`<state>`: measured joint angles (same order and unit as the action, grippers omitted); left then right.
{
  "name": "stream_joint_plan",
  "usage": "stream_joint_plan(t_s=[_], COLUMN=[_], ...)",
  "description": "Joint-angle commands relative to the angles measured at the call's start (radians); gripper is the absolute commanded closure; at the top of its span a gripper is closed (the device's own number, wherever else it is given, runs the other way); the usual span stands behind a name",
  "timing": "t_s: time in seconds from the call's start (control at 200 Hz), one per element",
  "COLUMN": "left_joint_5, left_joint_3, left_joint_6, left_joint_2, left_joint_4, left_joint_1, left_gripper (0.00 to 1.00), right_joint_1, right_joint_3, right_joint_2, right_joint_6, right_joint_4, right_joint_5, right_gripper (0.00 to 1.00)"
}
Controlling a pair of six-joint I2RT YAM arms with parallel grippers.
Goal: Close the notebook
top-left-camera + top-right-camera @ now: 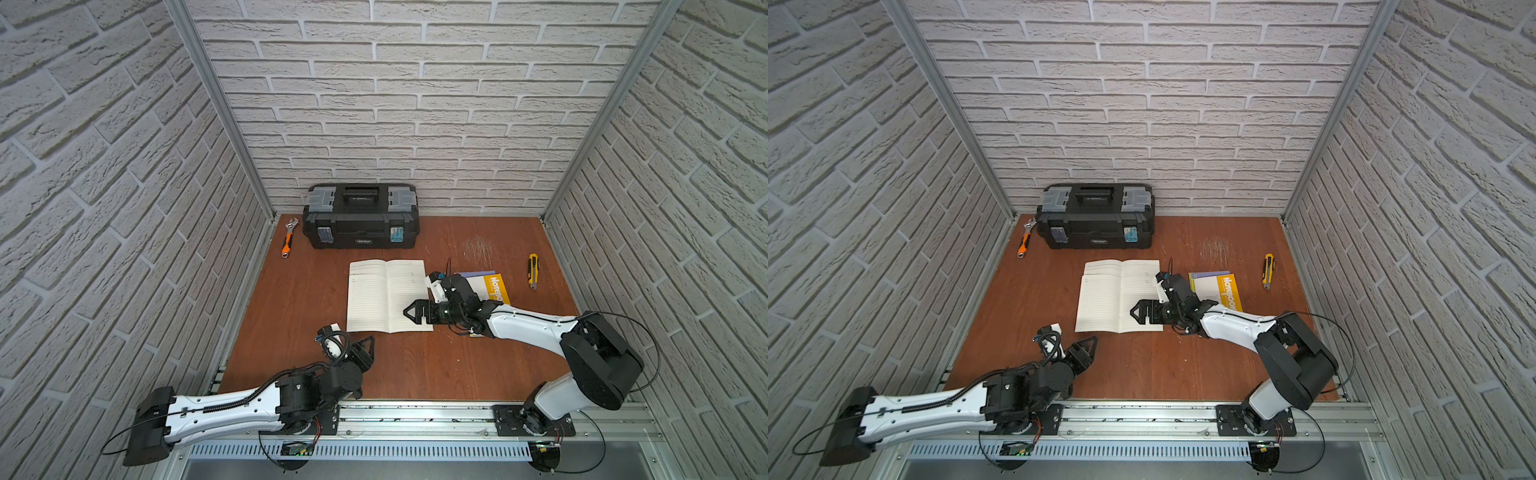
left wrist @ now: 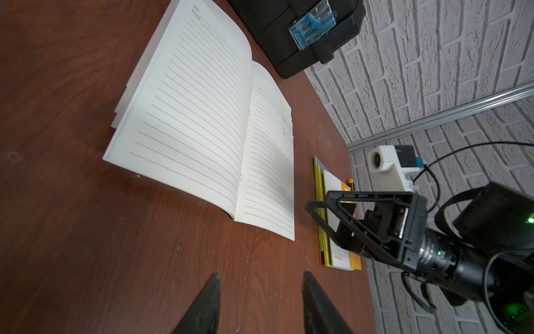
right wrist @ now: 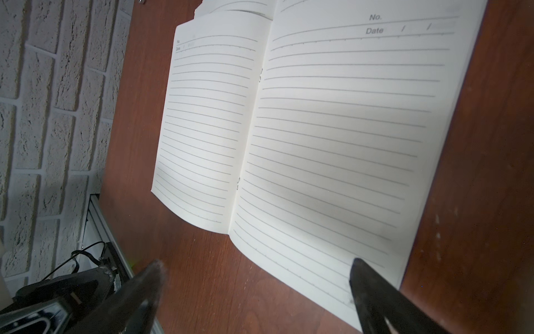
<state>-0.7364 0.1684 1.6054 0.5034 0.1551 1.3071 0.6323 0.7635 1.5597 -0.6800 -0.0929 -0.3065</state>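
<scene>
notebook: white lined paper notebook (image 1: 388,296), lying flat and unclosed on the brown wooden table (image 1: 415,365)
right claw: black right gripper (image 3: 257,263) spread wide, empty, over the right page
left claw: black left gripper (image 2: 260,274) partway apart, empty

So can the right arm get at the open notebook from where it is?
Probably yes: the right gripper hangs open just above the near right corner of the open notebook, with nothing between them. The stacked notebooks lie off to the side.

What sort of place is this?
Likely a mock workshop bench in a robot test cell: white brick-pattern wall panels, a black plastic toolbox, an orange-handled wrench on a brown wooden tabletop.
</scene>
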Motion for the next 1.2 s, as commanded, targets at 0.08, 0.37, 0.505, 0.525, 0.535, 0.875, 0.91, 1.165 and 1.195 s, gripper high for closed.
stream_joint_plan(t_s=[0.08,0.37,0.505,0.525,0.535,0.875,0.91,1.165,1.195], left_joint_5=[0.122,0.249,0.273,0.278,0.281,0.306,0.301,0.295,0.291], left_joint_3=[0.012,-0.040,-0.028,-0.031,-0.032,-0.076,-0.070,-0.042,-0.043], left_joint_6=[-0.130,-0.140,-0.143,-0.142,-0.140,-0.149,-0.157,-0.185,-0.183], left_joint_2=[-0.171,-0.133,0.003,0.022,0.033,0.287,0.292,0.294,0.296], left_joint_4=[0.189,0.112,0.006,-0.015,-0.028,-0.358,-0.361,-0.358,-0.354], left_joint_1=[-0.081,-0.166,-0.195,-0.200,-0.202,-0.264,-0.267,-0.273,-0.274], left_gripper=[0.53,0.54,0.53,0.53,0.53,0.50,0.50,0.50,0.50], right_joint_1=[0.009,0.015,0.017,0.018,0.017,0.018,0.019,0.018,0.018], right_joint_3=[0.023,0.022,0.022,0.022,0.023,0.019,0.019,0.022,0.020], right_joint_2=[0.042,0.101,0.120,0.123,0.124,0.134,0.133,0.133,0.135], right_joint_6=[-0.011,-0.026,-0.024,-0.022,-0.021,-0.017,-0.016,-0.018,-0.017], right_joint_4=[-0.082,-0.119,-0.120,-0.119,-0.117,-0.082,-0.080,-0.079,-0.082], right_joint_5=[0.016,0.010,0.014,0.015,0.015,0.019,0.018,0.015,0.013], right_gripper=[0.00,0.00,0.00,0.00,0.00,0.00,0.00,0.00,0.00])
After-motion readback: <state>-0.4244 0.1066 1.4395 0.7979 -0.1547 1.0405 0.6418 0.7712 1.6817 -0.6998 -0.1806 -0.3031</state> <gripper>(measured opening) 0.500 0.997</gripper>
